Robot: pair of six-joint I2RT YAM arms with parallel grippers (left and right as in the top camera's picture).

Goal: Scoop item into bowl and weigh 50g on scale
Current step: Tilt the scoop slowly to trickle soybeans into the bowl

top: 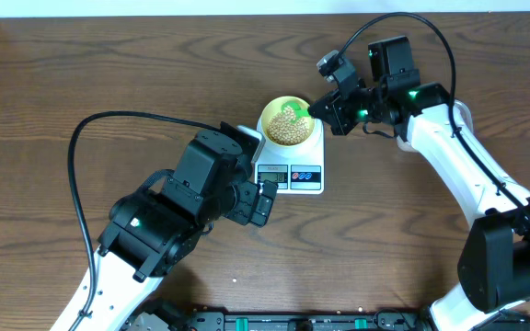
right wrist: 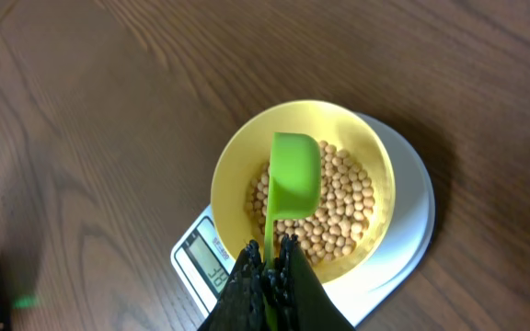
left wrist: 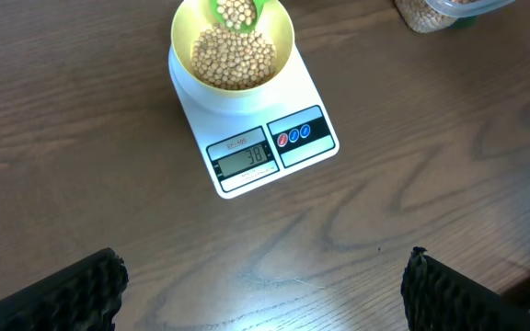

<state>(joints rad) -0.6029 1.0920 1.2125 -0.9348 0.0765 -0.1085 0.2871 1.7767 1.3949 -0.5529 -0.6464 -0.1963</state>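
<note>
Right gripper (right wrist: 270,262): fingers pinched tight on the green spoon (right wrist: 293,175) handle, scoop over the yellow bowl (right wrist: 237,165) on the scale (right wrist: 412,211). Left gripper (left wrist: 265,294): spread wide, empty. Soybeans (right wrist: 339,216) part-fill the bowl. The left wrist view shows the display (left wrist: 244,156) legibly, beginning 3, and beans in the scoop. Judged short of 50g; more scooping remains.

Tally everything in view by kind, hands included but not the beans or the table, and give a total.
bowl: 1
scale: 1
spoon: 1
tub: 1
hands: 2, left hand and right hand
Total: 6
</note>
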